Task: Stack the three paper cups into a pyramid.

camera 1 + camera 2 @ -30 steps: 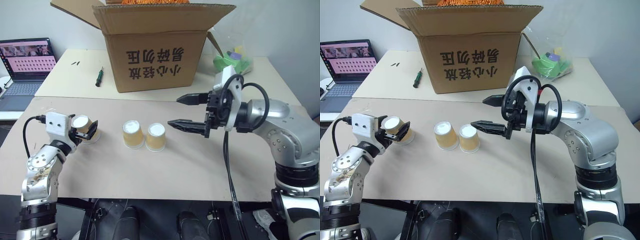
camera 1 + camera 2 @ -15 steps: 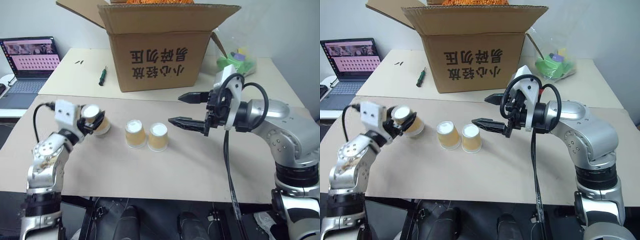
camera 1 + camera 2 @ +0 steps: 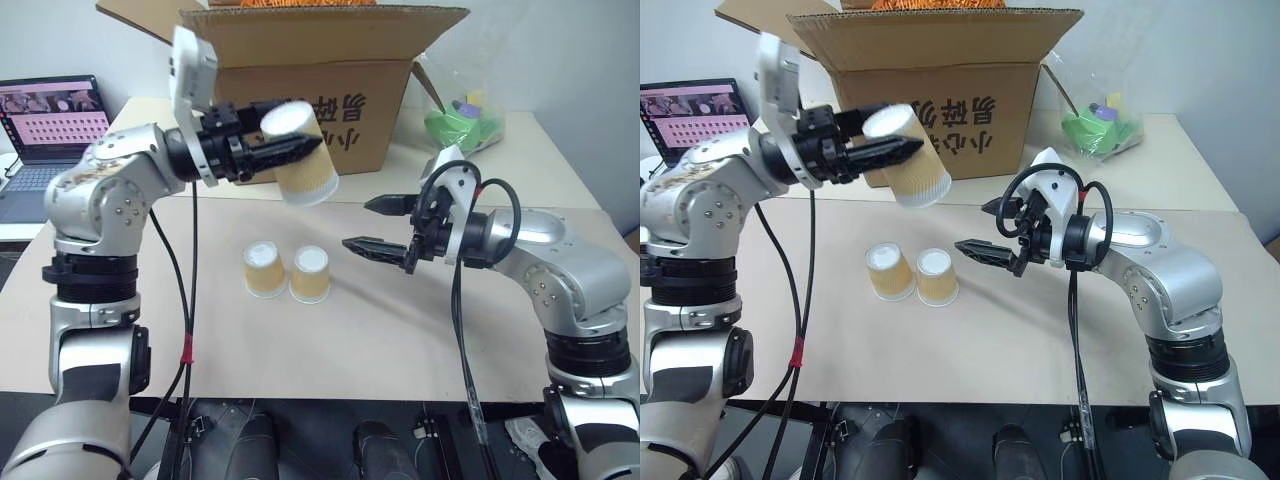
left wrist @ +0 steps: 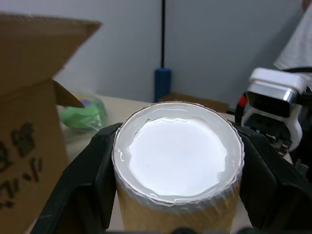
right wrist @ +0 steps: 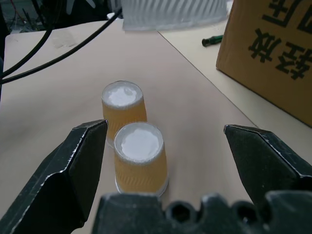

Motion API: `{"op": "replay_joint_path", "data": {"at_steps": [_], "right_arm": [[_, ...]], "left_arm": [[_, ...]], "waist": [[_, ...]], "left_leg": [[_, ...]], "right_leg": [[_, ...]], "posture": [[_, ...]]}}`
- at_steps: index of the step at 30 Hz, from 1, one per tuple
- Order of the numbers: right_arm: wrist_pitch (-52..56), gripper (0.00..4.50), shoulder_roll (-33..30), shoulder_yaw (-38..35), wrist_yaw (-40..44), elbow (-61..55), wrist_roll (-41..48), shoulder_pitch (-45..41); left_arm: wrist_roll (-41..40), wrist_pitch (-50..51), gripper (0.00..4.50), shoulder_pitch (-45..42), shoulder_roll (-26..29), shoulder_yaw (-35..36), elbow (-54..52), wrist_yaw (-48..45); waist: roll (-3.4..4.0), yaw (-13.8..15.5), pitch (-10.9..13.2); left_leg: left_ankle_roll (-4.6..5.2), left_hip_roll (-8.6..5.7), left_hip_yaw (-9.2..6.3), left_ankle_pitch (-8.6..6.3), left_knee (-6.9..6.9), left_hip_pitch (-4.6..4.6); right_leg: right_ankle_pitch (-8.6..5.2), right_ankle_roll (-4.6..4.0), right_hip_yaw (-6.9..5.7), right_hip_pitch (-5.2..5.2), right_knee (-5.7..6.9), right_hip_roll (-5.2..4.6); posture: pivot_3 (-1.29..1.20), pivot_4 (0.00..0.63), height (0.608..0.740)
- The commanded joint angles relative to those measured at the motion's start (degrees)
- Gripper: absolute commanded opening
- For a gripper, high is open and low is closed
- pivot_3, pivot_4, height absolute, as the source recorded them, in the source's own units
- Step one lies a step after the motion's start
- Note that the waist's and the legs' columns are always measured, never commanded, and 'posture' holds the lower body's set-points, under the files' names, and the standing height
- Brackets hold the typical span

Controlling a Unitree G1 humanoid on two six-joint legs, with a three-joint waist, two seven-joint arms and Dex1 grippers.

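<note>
Left end effector (image 3: pixel 285 152) clamped on one paper cup (image 3: pixel 300 155), raised above two cups (image 3: pixel 288 273) on the bench (image 3: pixel 400 330); right end effector (image 3: pixel 367 224) apart.

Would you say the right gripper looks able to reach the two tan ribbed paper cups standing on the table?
Probably yes: the right gripper is open and aimed at the two tan ribbed paper cups, with bare table between.
</note>
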Motion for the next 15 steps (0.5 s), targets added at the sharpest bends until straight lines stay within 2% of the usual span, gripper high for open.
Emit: {"op": "replay_joint_path", "data": {"at_steps": [1,8,15], "right_arm": [[-1.3,4.50,-1.2,-2.9,-1.6,-3.7,-0.1,1.9],[-1.2,4.50,-1.6,-3.7,-3.2,-4.9,0.2,3.6],[-1.3,4.50,-1.6,-3.5,-3.5,-4.7,0.2,3.8]], "left_arm": [[7.0,-7.6,3.33,0.6,2.6,-4.3,3.8,-6.0],[9.3,-9.9,3.33,1.7,2.3,-4.8,6.4,-10.0],[10.5,-10.3,3.33,5.3,1.5,-5.9,3.8,-11.2]], "waist": [[0.00,0.1,0.0],[0.01,0.4,0.0],[0.02,0.4,0.0]], "left_leg": [[0.00,0.00,0.00,0.00,-0.01,0.00],[0.00,0.00,0.01,0.00,0.00,-0.08],[0.00,0.00,0.00,0.00,0.01,-0.07]], "right_leg": [[0.00,0.00,0.00,0.00,-0.01,0.00],[0.00,-0.01,-0.01,-0.04,-0.02,-0.01],[0.00,0.00,-0.01,-0.03,-0.02,-0.02]], "posture": [[0.00,0.150,0.700],[0.00,0.150,0.700],[0.00,0.150,0.700]]}}
